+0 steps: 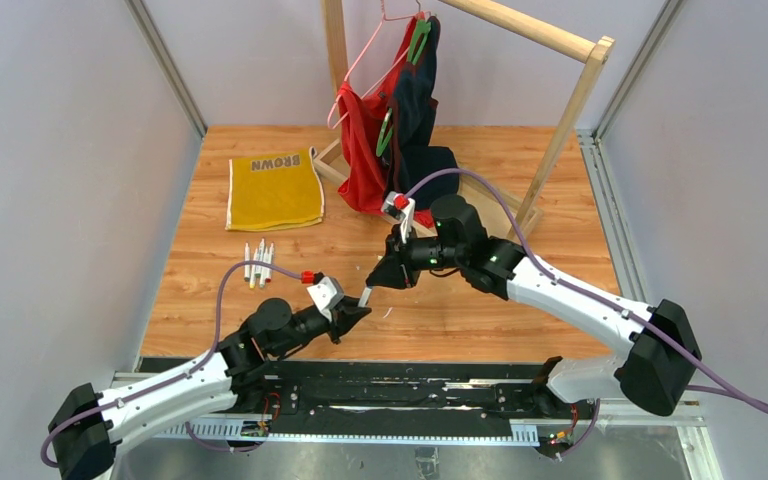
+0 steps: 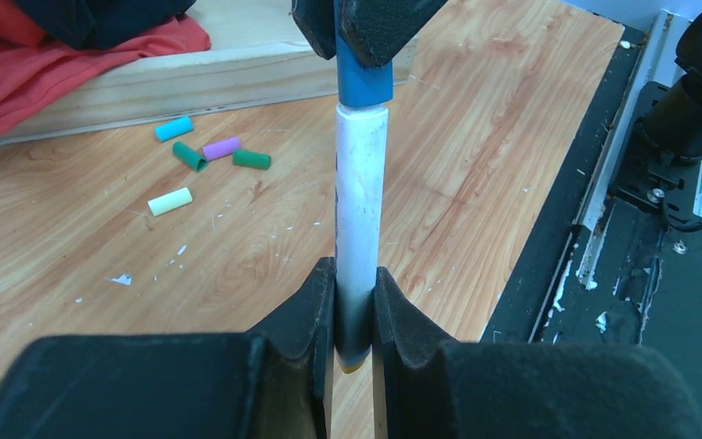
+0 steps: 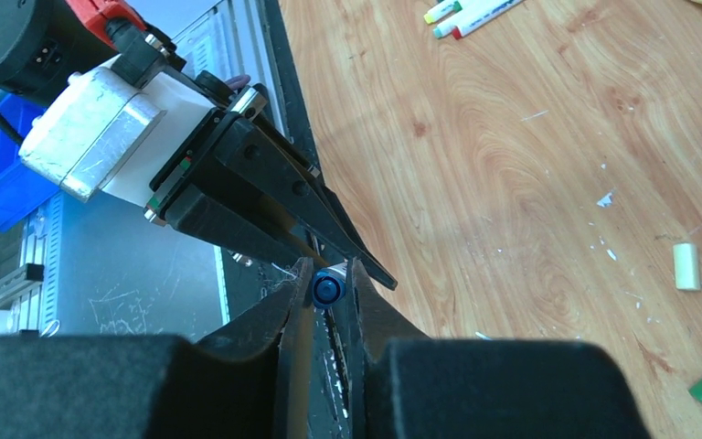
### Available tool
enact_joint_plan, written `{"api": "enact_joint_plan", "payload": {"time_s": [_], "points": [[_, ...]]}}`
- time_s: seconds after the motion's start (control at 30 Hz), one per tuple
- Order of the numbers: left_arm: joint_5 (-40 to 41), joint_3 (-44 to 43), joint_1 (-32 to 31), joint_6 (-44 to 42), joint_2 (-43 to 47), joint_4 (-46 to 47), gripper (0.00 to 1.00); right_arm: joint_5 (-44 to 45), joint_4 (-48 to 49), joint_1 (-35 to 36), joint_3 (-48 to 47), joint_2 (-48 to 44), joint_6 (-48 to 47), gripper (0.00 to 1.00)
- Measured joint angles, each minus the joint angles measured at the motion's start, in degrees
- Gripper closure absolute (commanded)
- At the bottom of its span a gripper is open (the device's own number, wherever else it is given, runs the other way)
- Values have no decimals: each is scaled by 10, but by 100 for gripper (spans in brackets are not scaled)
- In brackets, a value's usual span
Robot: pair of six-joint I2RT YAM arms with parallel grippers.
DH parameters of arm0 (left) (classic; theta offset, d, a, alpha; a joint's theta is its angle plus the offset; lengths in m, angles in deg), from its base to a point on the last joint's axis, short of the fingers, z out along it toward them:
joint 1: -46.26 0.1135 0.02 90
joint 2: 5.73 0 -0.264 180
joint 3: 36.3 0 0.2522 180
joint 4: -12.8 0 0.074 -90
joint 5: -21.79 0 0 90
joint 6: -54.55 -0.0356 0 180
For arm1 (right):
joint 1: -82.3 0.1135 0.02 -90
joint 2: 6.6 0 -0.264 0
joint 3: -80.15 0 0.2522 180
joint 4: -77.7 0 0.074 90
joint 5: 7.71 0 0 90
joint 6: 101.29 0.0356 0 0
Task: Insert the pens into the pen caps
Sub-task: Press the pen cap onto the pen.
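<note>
Two grey walls (image 1: pixel 60 150) flank the wooden table (image 1: pixel 480 310), with a clothes rack (image 1: pixel 570 110) at its far edge and a yellow cloth (image 1: pixel 275 190) toward its far left corner. Near the middle of the near edge, my left gripper (image 2: pixel 355 302) is clamped on the white pen (image 2: pixel 361 201). Its long axis runs near-to-far, with the capped end pointing away from me. My right gripper (image 3: pixel 329 291) pinches the blue cap (image 2: pixel 364 84) on that end. Five loose caps (image 2: pixel 210 157) lie on the wood.

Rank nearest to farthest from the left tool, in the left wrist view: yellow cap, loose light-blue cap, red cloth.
1. yellow cap: left, closest.
2. light-blue cap: left, farther back.
3. red cloth: top-left corner, farthest.
</note>
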Motion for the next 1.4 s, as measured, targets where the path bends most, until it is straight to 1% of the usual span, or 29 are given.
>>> {"api": "enact_joint_plan", "payload": {"time_s": [0.27,0.53,0.9,1.07,1.27,1.4], "points": [[0,0,-3,7,33,-42,100,-30,3,0,-2,13,-9,100],[-2,0,-3,17,43,-64,100,-27,-2,2,3,16,-10,100],[-10,0,2,32,44,-107,100,-8,26,10,36,24,14,100],[-29,0,19,44,42,-117,100,3,61,12,61,24,36,99],[-53,0,38,56,32,-127,100,17,130,12,104,24,80,100],[-75,1,55,64,28,-128,100,34,149,21,114,25,89,99]]}}
